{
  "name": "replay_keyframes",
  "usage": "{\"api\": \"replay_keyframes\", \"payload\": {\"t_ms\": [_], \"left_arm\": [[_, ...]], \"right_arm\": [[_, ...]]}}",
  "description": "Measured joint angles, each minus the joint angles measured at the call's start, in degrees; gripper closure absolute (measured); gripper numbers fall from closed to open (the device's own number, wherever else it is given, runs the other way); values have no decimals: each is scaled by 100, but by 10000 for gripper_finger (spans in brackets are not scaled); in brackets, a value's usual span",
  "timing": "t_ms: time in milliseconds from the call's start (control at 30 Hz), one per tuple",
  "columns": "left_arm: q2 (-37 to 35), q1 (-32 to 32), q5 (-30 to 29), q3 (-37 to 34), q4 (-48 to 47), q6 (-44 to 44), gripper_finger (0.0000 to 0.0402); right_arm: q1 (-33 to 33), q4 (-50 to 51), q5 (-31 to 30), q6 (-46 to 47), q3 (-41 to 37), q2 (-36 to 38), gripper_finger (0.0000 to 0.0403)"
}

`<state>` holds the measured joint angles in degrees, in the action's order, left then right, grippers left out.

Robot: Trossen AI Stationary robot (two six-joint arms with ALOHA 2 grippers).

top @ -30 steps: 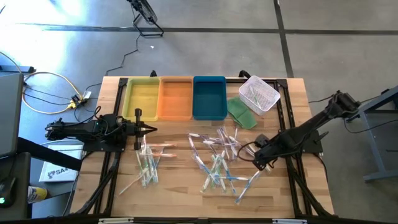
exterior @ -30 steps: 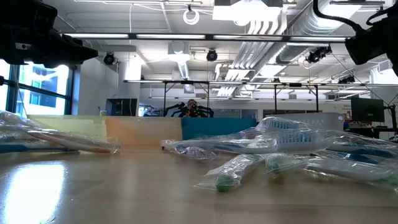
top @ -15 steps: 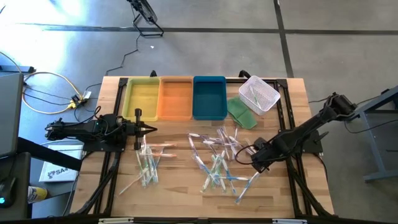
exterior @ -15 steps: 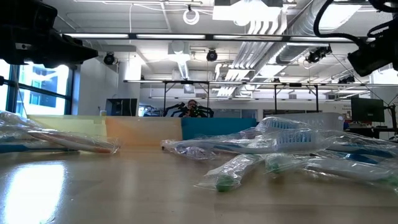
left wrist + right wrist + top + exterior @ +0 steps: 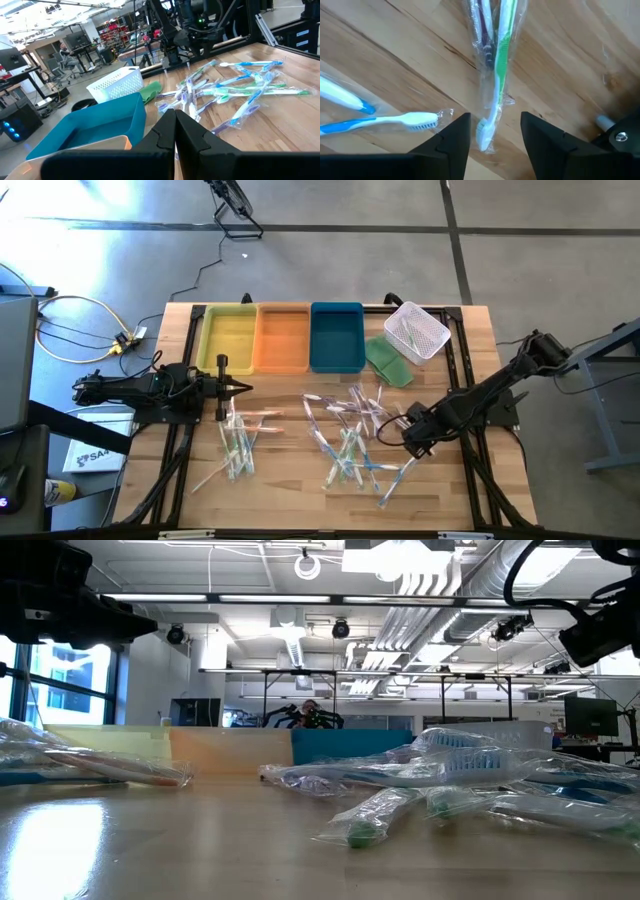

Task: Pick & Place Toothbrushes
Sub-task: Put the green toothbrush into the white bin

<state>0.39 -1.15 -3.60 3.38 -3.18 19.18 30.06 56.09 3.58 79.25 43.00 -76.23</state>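
High view: my left arm is held level well above the left side of the wooden tabletop (image 5: 290,510), its fingers (image 5: 243,387) pressed together, pointing over the small left pile of toothbrushes (image 5: 238,442) toward the middle one. My right arm reaches in slantwise from the right edge, wrist bent down, and my right fingers (image 5: 402,442) hang at the right fringe of the big pile of toothbrushes in the middle. Behind the piles sit a yellow tray (image 5: 230,338), an orange tray (image 5: 283,337) and a blue tray (image 5: 336,337) side by side, then a green cloth (image 5: 390,362) and a white mesh basket (image 5: 416,332).

Low view: wrapped brushes lie on the pale wood, the trays behind them, and an open workshop with ceiling pipes and strip lights beyond.

Left wrist view: my shut fingertips point over the blue tray's corner toward the scattered brushes.

Right wrist view: my fingers stand spread, a green-handled toothbrush (image 5: 496,75) in its wrapper lying between them on the wood, a blue-handled toothbrush (image 5: 380,122) beside it.
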Motion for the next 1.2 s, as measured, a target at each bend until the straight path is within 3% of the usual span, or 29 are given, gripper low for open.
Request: {"api": "replay_keyframes", "payload": {"t_ms": [567,867,1200], "left_arm": [[0,0,0,0,-26,0,402],[0,0,0,0,-33,2,402],[2,0,0,0,-35,2,402]], "right_arm": [[176,-124,-153,269,0,-47,238],[628,-136,-149,519,0,-570,238],[645,-267,-111,501,0,-1116,238]]}}
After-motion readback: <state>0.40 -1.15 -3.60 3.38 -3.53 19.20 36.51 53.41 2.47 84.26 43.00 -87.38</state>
